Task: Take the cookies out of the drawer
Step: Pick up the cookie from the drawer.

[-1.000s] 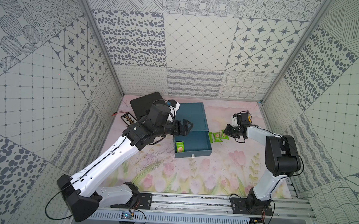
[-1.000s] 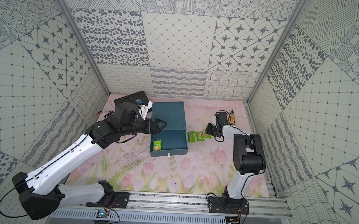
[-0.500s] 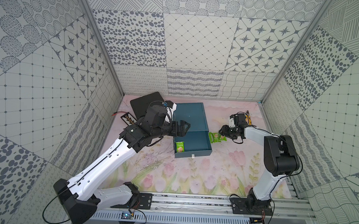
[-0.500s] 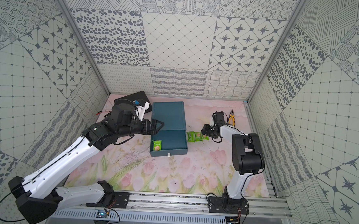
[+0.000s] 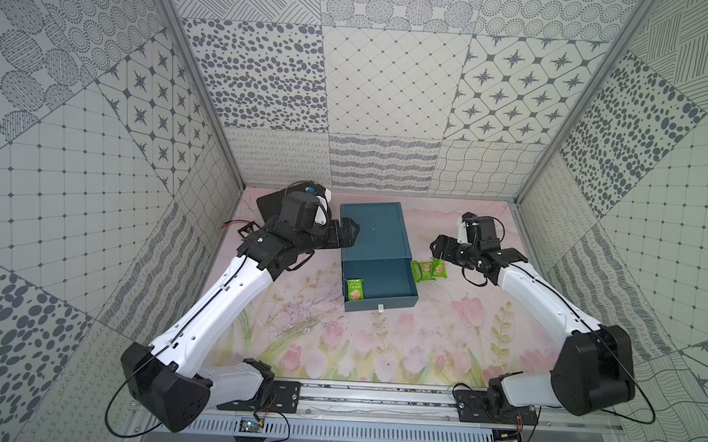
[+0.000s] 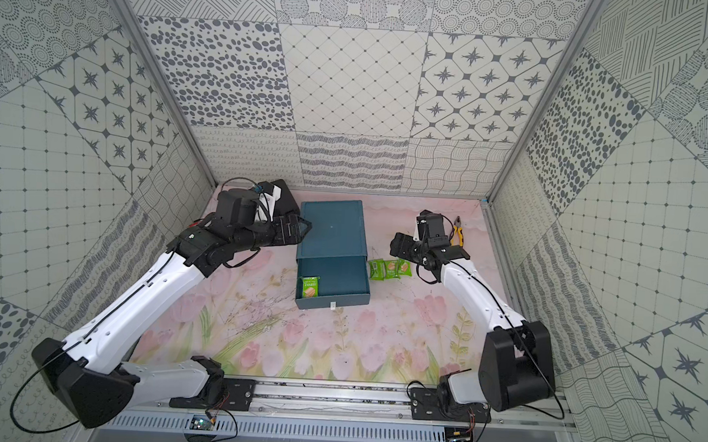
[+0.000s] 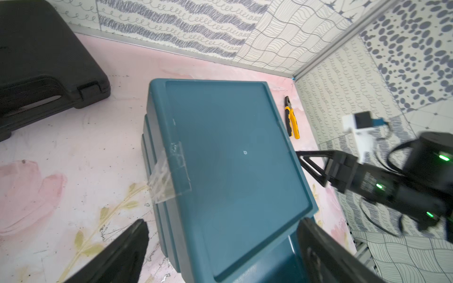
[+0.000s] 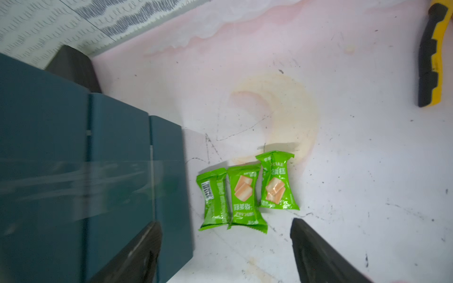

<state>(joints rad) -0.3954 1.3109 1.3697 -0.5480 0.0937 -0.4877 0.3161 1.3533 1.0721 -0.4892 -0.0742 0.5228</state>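
Green cookies (image 8: 245, 193) lie beside the drawer (image 5: 382, 277), near the empty, wide-open right gripper (image 8: 225, 224).

Three green cookie packets (image 8: 245, 196) flat beside the drawer (image 5: 387, 273), fourth packet (image 5: 353, 289) inside it

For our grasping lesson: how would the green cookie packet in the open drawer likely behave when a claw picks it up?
The packet looks like thin crimped film: probably light and crushable. Its wrapper looks smooth, so it may slip. Lying flat beside the drawer wall, it should not roll.
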